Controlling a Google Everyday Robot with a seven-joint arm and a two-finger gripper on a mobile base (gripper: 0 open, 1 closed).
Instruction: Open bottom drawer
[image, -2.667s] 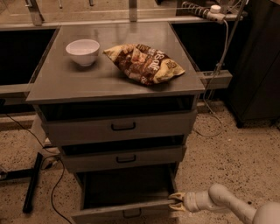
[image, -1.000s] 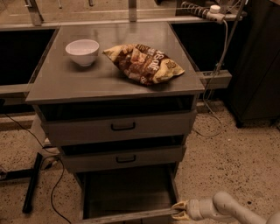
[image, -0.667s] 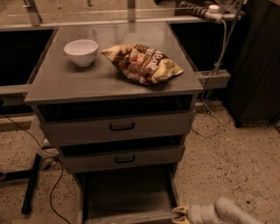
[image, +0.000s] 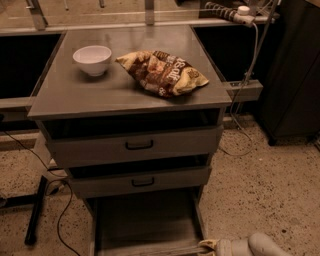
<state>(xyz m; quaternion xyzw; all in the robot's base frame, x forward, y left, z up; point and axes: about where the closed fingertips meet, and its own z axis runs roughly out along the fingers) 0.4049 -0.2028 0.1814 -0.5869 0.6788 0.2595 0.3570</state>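
Your tool (image: 206, 246) sits low at the bottom right edge of view, right by the front right corner of the bottom drawer (image: 145, 220). Whether it's apart, together or clamped, you cannot tell from here. That drawer stands pulled well out beneath the middle drawer (image: 142, 181) and top drawer (image: 137, 145), its inside on show. Up on the table (image: 75, 97), a white bowl (image: 92, 59) sits left of a chip bag (image: 162, 72), near but apart.
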